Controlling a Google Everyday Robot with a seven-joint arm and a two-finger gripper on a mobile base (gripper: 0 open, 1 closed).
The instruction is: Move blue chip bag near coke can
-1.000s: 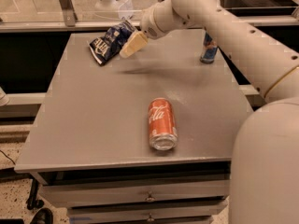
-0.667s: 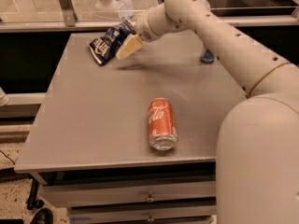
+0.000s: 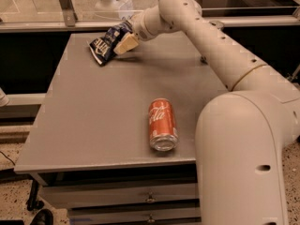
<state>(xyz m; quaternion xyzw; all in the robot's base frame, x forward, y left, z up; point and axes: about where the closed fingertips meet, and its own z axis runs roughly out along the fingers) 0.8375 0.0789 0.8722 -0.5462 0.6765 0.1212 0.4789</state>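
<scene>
toward the upper left of the frame, the blue chip bag [image 3: 107, 46] is lying crumpled on the far part of the worktop [image 3: 93, 121]. the claw [image 3: 123, 43] is sitting against the bag's right edge and touching it, with the arm [image 3: 211, 50] reaching in from the right side of the frame. whether the claw is clamping the bag or merely resting open against it cannot be told from this view. the coke can [image 3: 162, 124] is lying on its side at lower centre, near the front edge of the worktop, with one silver end facing the camera.

progress, as a judgement: the bag is sitting well apart from the can, so the transfer itself is not yet done. contact with the bag is appearing established. what is remaining is bringing the bag down the frame toward the can and releasing it just beside the can.

count: one blue chip bag, one coke can, one claw, one arm, one worktop.
</scene>
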